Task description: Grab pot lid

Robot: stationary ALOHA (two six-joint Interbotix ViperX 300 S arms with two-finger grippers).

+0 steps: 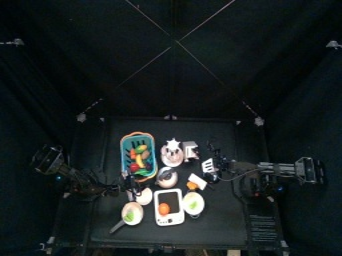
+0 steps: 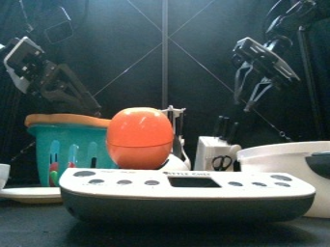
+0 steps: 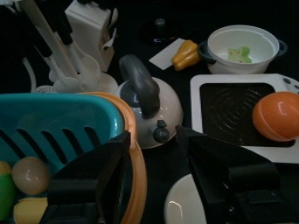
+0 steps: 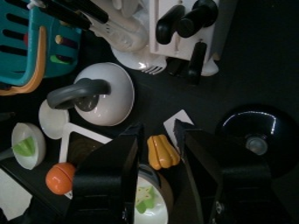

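The black table (image 4: 239, 74) is full of kitchen toys. The biggest is a teal basket (image 3: 59, 118). Next comes a white cooktop (image 2: 180, 188) with a toy orange sitting on it, then a white kettle (image 4: 100, 103) with a grey handle.

The pot lid (image 4: 251, 127) is smaller. It is round, flat and black, and it lies flat on the table, apart from the kettle and just beside the right gripper (image 4: 163, 144). It is dark like the table, so its edge is hard to see.

The lid looks hard and stiff — it will not bend or squash. It is probably light. Its top looks shiny, so it may be slippery, and the rim sits low on the table with little room to get under it.

The smallest part is the best place to hold — the little grey knob (image 4: 257, 144) that sticks up in the middle of the lid. One jaw on each side of it should work.

The right gripper's jaws are spread wide and hold nothing. The left gripper (image 3: 158, 144) hangs over the basket and kettle, its jaws also apart and empty.
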